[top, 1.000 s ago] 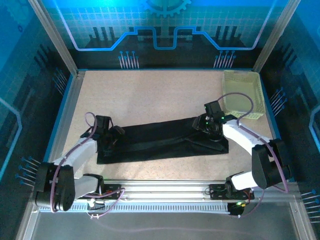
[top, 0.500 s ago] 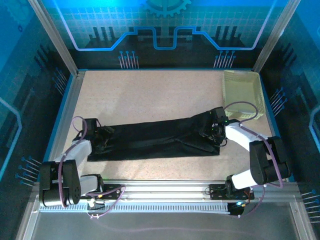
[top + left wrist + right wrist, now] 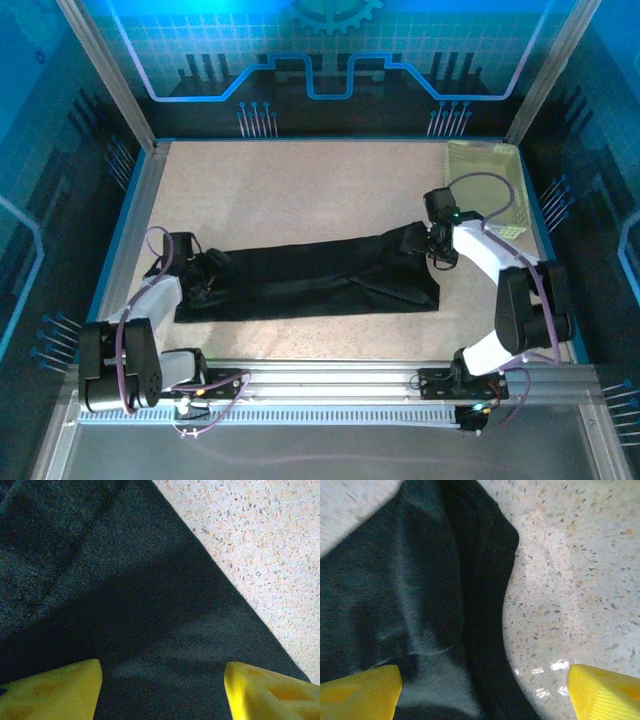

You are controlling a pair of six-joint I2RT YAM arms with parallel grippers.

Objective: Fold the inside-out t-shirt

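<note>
Black soft fabric, 1 item: the inside-out t-shirt [image 3: 310, 280] lies as a long narrow band across the lower middle of the top view. It rises slightly from left to right, flat on the speckled beige table [image 3: 300, 180].

Pale yellow-green plastic, 1 item: basket [image 3: 482, 152], upper right corner of the top view, apart from the shirt.

Grippers, 2 items.

1. Left gripper [image 3: 212, 272]: at the left end of the band, low over the cloth. In the left wrist view the gripper [image 3: 162, 690] has its 2 yellow fingertips [image 3: 50, 690] spread wide at the bottom corners of the frame. Flat dark cloth [image 3: 125, 605] lies under the gap, and nothing is pinched. A stitched seam runs diagonally in the upper left. The shirt's straight edge cuts from top centre to lower right, with bare table [image 3: 260, 540] beyond it.

2. Right gripper [image 3: 422, 246]: at the right end of the band, near the basket. In the right wrist view the gripper [image 3: 482, 692] has its 2 yellow fingertips [image 3: 357, 690] spread wide at the bottom corners and grips nothing. One fingertip is over folded cloth [image 3: 420, 590], the other over bare table [image 3: 570, 580]. The shirt's rounded edge curves down the middle of the frame.
</note>
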